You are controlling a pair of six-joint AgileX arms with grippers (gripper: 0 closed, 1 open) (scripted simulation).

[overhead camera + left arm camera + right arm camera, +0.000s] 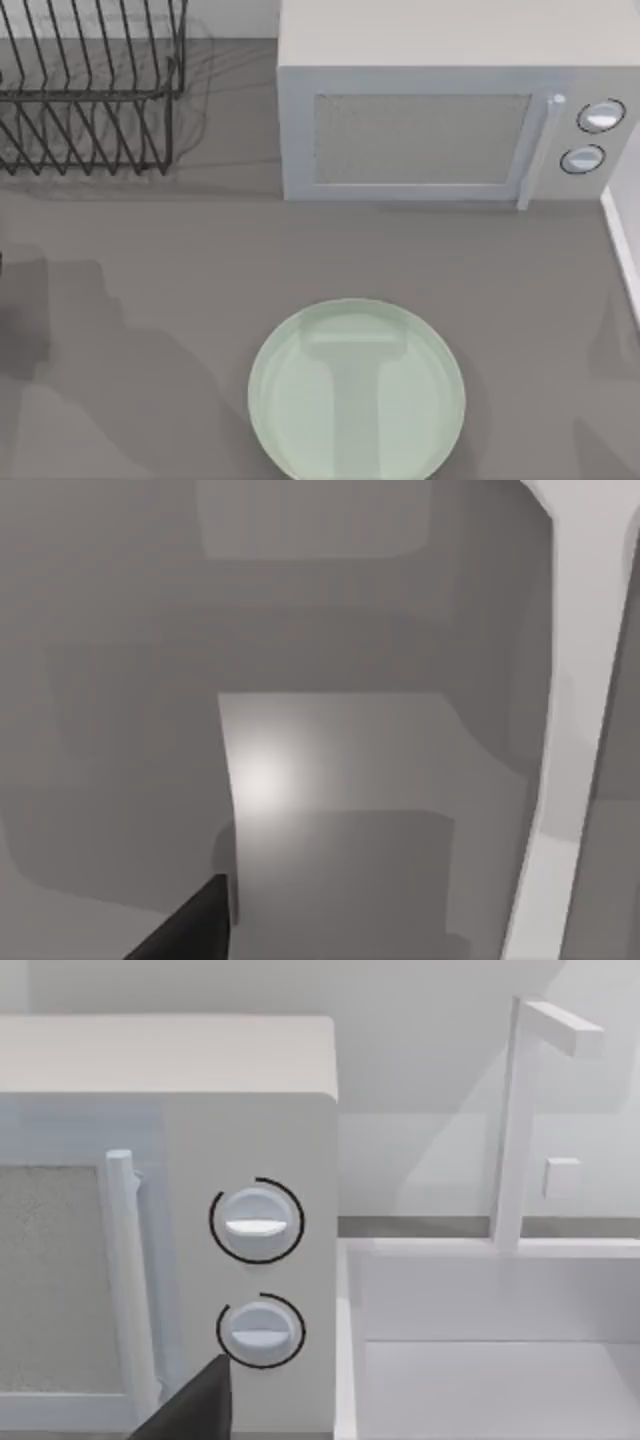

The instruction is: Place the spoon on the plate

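Plate (300,420) sat at near edge of table (150,260), w/ microwave (420,130) behind it and wire rack (90,90) at far left. Left wrist view shows the spoon. Can't tell either gripper's opening or hold. Risk, I'd judge: any reach made w/o locating spoon would miss or knock plate

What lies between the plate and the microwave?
Bare grey table; the top view shows nothing standing between the plate and the microwave.

Dark left pincer fingertip (190,925) over grey tabletop (120,680), pale spoon alongside.
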